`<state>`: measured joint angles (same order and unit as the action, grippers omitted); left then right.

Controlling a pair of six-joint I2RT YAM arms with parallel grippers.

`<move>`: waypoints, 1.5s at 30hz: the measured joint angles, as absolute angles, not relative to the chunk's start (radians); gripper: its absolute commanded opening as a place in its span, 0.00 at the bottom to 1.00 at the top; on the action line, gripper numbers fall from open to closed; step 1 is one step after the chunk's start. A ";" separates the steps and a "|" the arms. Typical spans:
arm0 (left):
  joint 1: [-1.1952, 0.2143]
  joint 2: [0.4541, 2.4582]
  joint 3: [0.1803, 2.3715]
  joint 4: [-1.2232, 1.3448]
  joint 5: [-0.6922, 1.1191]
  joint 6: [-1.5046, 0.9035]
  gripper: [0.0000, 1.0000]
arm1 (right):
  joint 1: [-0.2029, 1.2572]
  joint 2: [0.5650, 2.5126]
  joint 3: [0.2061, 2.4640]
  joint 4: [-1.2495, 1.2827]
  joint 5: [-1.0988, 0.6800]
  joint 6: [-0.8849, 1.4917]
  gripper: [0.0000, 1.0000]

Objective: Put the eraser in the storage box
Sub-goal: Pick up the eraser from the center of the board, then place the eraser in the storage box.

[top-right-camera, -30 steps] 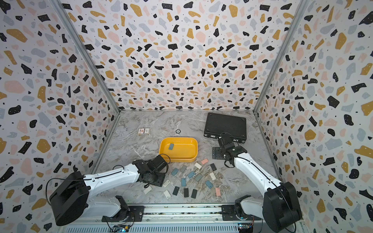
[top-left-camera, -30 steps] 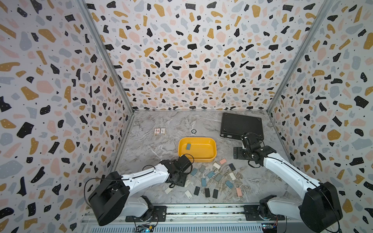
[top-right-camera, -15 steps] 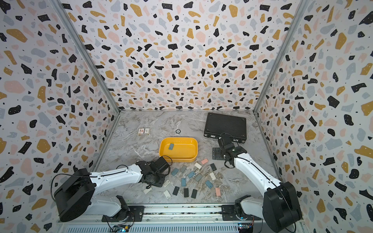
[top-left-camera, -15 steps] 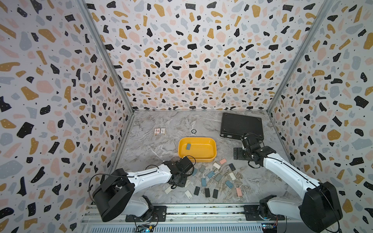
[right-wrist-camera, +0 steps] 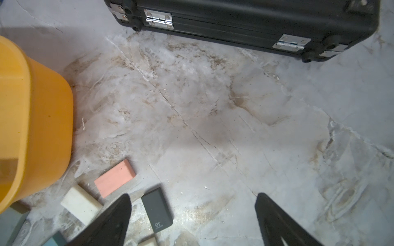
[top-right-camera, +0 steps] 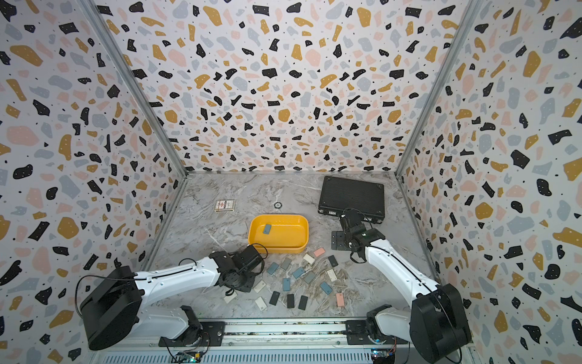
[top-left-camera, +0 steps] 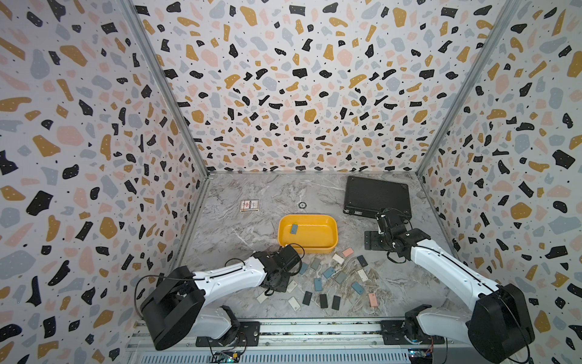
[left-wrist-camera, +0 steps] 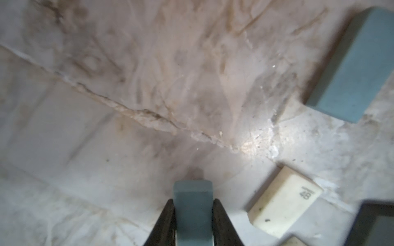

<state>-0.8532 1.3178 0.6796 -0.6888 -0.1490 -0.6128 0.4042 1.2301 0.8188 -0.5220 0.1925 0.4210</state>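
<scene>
In both top views the storage box (top-left-camera: 310, 249), a shallow yellow tub, stands about in the middle of the marble floor (top-left-camera: 252, 227). A flat blue eraser (top-left-camera: 294, 228) lies inside it, near the wall on the robot's left. On the robot's side of the box many loose erasers (top-left-camera: 329, 272) are scattered flat, in blue, grey, black, cream and pink. The left arm (top-left-camera: 230, 277) reaches low to the left end of this scatter, near the closest corner of the box and apart from it. The right arm (top-left-camera: 441, 268) ends to the right of the box, between it and the black case (top-left-camera: 376, 197) that lies beyond the box. A small card pack (top-left-camera: 249, 205) lies beyond the box to the left.

In the left wrist view the left gripper (left-wrist-camera: 193, 201) is closed on a grey-blue eraser (left-wrist-camera: 193, 189). Both dark fingers (left-wrist-camera: 167, 219) press on its sides, and its end sticks out past the tips. This eraser is outside the box; I cannot tell if it touches the floor. A cream eraser (left-wrist-camera: 283, 204) marked 4B lies just beside it.

In the right wrist view the right gripper (right-wrist-camera: 193, 197) stands wide open, with nothing held between its fingers. A pink eraser (right-wrist-camera: 115, 177) lies just beside the outer wall of the box, and a dark eraser (right-wrist-camera: 157, 210) lies near one finger.
</scene>
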 measured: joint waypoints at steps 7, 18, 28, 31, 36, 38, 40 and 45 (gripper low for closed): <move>-0.843 1.278 0.834 -0.720 -0.193 -0.560 0.30 | 0.404 1.230 0.819 -0.522 0.198 0.421 0.93; -0.721 1.427 1.068 -0.689 -0.149 -0.419 0.30 | 0.404 1.217 0.819 -0.523 0.214 0.420 0.94; -0.647 1.743 1.313 -0.619 -0.106 -0.323 0.30 | 0.404 1.217 0.819 -0.523 0.229 0.420 0.94; -0.634 1.813 1.351 -0.608 -0.089 -0.310 0.30 | 0.404 1.218 0.819 -0.523 0.230 0.420 0.94; -0.622 1.905 1.408 -0.598 -0.080 -0.299 0.30 | 0.404 1.231 0.819 -0.523 0.231 0.421 0.94; -0.617 1.930 1.423 -0.591 -0.074 -0.299 0.30 | 0.404 1.242 0.819 -0.523 0.230 0.422 0.94; -0.611 1.952 1.435 -0.585 -0.067 -0.299 0.30 | 0.404 1.251 0.819 -0.523 0.229 0.423 0.94; -0.600 1.996 1.458 -0.562 -0.059 -0.300 0.30 | 0.404 1.258 0.819 -0.522 0.230 0.426 0.95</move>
<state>-0.6003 1.9961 1.4578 -0.5625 -0.0586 -0.2996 0.4042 1.2575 0.8188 -0.5224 0.2298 0.4259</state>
